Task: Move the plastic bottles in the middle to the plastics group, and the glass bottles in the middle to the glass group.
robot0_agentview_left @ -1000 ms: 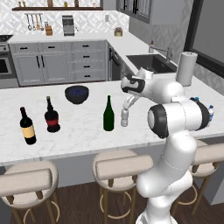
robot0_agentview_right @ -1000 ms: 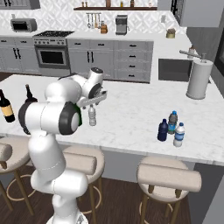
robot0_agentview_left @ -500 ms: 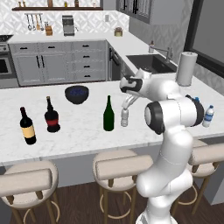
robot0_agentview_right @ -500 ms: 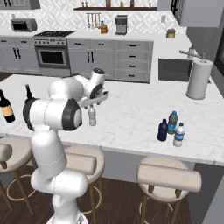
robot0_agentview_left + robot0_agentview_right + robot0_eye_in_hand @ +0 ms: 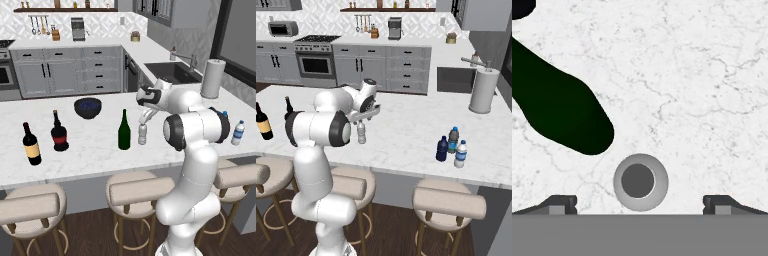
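Below, round grey bottle cap (image 5: 640, 182), marbled counter (image 5: 702, 75).

I count three tall glass bottles (image 5: 124, 131), one bowl (image 5: 88, 107), and, I think, four small plastic bottles (image 5: 454, 146).

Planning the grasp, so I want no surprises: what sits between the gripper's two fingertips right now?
In the hand view, the clear greyish bottle, seen cap-on from above, sits between the open gripper fingertips, with bare marble counter on each side of it.
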